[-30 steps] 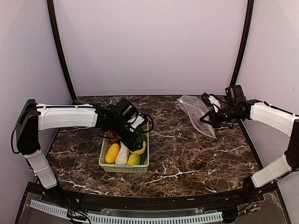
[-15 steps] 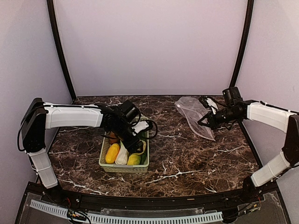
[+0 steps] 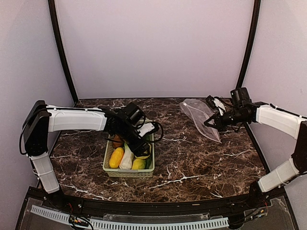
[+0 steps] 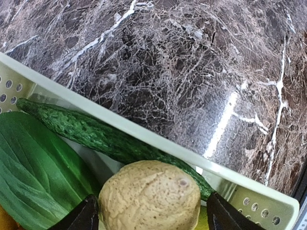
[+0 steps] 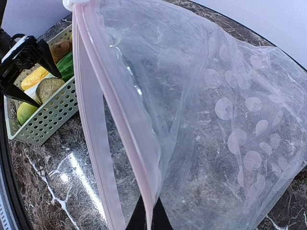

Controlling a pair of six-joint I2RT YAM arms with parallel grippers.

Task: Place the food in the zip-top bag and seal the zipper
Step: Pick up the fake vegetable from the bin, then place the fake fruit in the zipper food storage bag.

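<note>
the left claw [image 4: 152,216] hangs in the green basket [image 4: 144,136] at the table's [image 3: 192,163] 8 o'clock, its fingers spread astride the brown potato [image 4: 148,191] with a sliver of gap at one tip. the cucumber [image 4: 81,127] lies at the potato's 11 o'clock along the basket wall, and the bok choy [image 4: 33,163] at its 9. at the table's 2 o'clock the right claw [image 5: 146,218] is pressed together on the pink zipper [image 5: 110,110], holding up the clear zip-top bag [image 5: 216,96] by that edge.

One basket [image 3: 128,173], one zip-top bag [image 3: 199,115], one cucumber [image 4: 91,132], one bok choy [image 4: 33,163]
</note>
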